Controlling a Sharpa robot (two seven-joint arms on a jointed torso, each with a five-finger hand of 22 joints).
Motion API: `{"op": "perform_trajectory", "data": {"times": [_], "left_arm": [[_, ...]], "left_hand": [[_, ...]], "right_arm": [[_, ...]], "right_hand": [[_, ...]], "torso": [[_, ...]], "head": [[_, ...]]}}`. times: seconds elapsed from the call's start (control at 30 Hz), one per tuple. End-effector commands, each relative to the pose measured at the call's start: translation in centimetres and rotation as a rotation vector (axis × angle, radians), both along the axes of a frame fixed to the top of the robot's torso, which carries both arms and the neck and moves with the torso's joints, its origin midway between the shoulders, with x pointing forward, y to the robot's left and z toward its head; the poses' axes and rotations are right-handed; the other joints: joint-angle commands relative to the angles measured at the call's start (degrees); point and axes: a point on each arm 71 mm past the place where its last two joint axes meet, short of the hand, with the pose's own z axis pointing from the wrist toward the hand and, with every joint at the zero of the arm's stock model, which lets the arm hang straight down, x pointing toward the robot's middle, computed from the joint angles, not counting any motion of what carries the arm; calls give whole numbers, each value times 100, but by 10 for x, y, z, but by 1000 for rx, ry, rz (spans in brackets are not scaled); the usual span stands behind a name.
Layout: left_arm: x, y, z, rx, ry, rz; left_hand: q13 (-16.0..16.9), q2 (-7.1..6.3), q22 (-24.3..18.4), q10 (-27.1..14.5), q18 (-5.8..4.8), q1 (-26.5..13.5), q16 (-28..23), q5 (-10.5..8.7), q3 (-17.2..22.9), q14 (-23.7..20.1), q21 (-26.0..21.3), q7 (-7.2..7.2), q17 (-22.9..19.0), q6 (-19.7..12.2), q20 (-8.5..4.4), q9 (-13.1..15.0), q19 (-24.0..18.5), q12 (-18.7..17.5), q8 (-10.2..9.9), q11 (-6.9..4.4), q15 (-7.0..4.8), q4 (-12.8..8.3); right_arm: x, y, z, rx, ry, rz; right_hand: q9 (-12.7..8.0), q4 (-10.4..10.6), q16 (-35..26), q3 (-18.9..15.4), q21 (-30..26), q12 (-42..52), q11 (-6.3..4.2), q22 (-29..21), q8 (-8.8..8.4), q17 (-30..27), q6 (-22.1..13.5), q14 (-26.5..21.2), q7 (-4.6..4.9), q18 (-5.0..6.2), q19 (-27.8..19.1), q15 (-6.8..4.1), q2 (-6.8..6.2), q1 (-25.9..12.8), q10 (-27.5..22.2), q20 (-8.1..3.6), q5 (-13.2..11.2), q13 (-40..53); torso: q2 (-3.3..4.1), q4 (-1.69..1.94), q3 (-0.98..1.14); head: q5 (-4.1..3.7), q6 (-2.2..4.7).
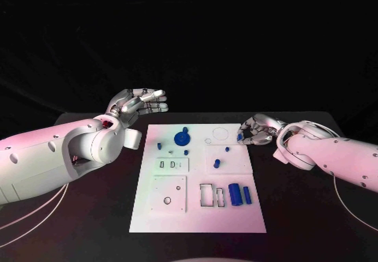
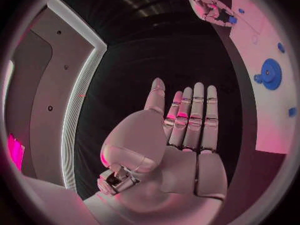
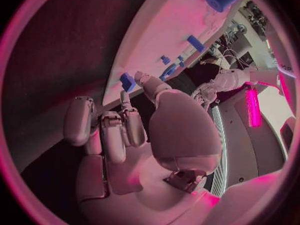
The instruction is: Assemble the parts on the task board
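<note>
— Where does the task board (image 1: 197,218) lie, and which way does it run?

— In the middle of the black surface (image 1: 315,218), its long axis running away from the robot. On its near right stand two blue cylinders (image 1: 235,194), side by side, long axes along the board's length. A blue gear (image 1: 183,137) sits near the far edge, with a few small blue pieces (image 1: 217,162) scattered around the board's middle.

— And the right robot hand (image 1: 253,132)?

— It hovers at the board's far right corner, fingers curled inward. The right wrist view shows a small blue part (image 3: 127,81) at its fingertips (image 3: 142,78), and the left wrist view shows the same pinch from afar, so it grasps that part.

— The left robot hand (image 1: 140,101)?

— It is beyond the board's far left corner, off the plate, above the surface. Its wrist view shows the palm flat and the fingers (image 2: 197,110) straight, close together, holding nothing: released.
</note>
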Motion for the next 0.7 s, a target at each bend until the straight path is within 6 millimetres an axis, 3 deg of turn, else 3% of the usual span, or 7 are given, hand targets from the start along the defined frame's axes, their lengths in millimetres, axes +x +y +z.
{"op": "perform_trajectory", "data": {"times": [0.03, 0.13, 0.27, 0.7], "left_arm": [[0, -2, 1, -10, -7, -16], [-1, -2, 1, -10, -6, -17], [-1, -2, 1, -10, -6, -15], [-1, -1, 1, -9, -6, -14]], "left_hand": [[7, 23, -7, -38, 71, -20, -29, -23, -118, -28, -34, 6, 7, -48, 29, 7, 3, -9, -22, -17, 2, -26], [7, 23, -7, -38, 71, -20, -29, -23, -118, -28, -34, 6, 7, -48, 29, 7, 3, -9, -22, -17, 2, -26], [7, 23, -7, -38, 71, -20, -29, -23, -118, -28, -34, 6, 7, -48, 29, 7, 3, -9, -22, -17, 2, -26], [7, 28, -12, -43, 72, -28, -39, -20, -114, -28, -35, 5, 21, -51, 30, 14, 1, -7, -22, -16, 3, -43]], "right_arm": [[1, 1, -1, -18, -7, 1], [1, 1, -2, -22, -10, -1], [1, 3, -2, -27, -17, 0], [2, 5, -1, -45, -46, -13]], "right_hand": [[-11, 3, 27, 49, 16, 24, -17, 10, 28, 1465, 46, 588, -18, -53, 43, -41, 66, 12, 48, -10, -15, 476], [-23, -8, 28, 111, 21, 32, -22, 19, 35, 1472, 74, 589, -23, -55, 49, -46, 91, 36, 57, -16, -33, 485], [-59, -65, 29, 380, 24, 51, -49, 43, 87, 1476, 224, 590, -54, -57, 58, -69, 157, 103, 77, -38, -378, 503], [-23, -89, 34, 716, 44, 158, -141, 103, 253, 1500, 544, 596, -162, -64, 84, -145, 269, 114, 187, -103, -760, 636]], "torso": [[0, -5, -3], [-1, 0, -4], [-1, 2, -4], [1, -4, -1]], "head": [[15, -8], [15, -12], [19, -18], [50, -23]]}}
